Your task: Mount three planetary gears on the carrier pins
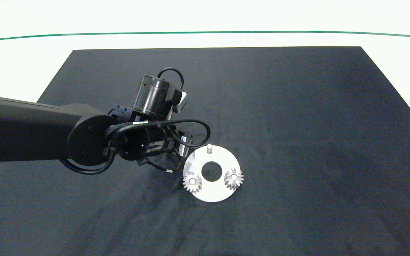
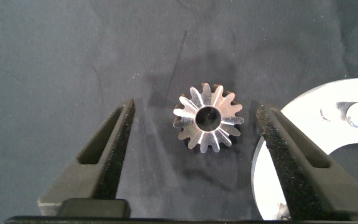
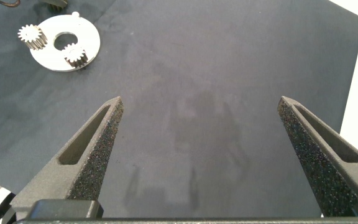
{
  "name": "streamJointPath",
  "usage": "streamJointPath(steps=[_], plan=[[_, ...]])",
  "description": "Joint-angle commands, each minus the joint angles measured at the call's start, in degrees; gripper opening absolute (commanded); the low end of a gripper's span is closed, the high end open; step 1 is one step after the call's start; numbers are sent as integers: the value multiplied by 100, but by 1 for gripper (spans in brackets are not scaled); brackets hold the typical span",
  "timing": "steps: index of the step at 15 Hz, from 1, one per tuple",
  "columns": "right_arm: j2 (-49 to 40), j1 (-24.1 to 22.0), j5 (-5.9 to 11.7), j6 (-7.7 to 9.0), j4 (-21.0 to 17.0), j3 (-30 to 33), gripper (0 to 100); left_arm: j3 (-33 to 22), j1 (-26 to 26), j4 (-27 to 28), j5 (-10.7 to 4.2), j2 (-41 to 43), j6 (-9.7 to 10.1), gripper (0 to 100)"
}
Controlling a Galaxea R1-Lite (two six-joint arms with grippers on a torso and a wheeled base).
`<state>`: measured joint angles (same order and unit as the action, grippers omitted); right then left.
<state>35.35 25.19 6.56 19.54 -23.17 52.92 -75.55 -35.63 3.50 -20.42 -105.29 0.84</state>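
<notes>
Two planetary gears are sitting on the carrier disc (image 1: 212, 193) already: one gear (image 1: 192, 183) at its near-left rim, the other (image 1: 234, 178) at its near-right rim, approx. level w/ each other. Third carrier pin (image 1: 209, 148), at the disc's far rim, is standing bare. So roughly two of three done; last gear is left to pick, carry and seat.

Disc is lying near the middle of the dark mat (image 1: 297, 106), a bit toward its near edge.

Left gripper (image 2: 194, 121) is hanging over the mat just beside the disc's left rim, its fingers spread wide and straddling the third gear (image 2: 207, 117), which is lying flat on the mat, hole up. Neither finger appears to be touching the teeth yet, though the gap on the disc side is looking slim. Next move, prob.: close on the gear, then lift.

Right gripper (image 3: 201, 106) is idling w/ fingers spread, nothing between them, well apart from the disc toward the mat's right side.

Views differ: head view is showing both seated gears and the bare pin, but the left arm is hiding the loose gear and the fingers entirely. Left wrist view is giving the gear-to-finger alignment plus a slice of the disc. Right wrist view is confirming the two gears from afar.
</notes>
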Motion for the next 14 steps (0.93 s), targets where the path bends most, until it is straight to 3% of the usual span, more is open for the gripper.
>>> streamJointPath(steps=[1, 14], plan=[[-2, 4, 3, 15, -12, -1, 100, 40, -40, 2, -15, -9, 4, 72], [-2, -5, -41, 15, -12, -1, 100, 93, -137, -25, -15, -18, 21, 45]])
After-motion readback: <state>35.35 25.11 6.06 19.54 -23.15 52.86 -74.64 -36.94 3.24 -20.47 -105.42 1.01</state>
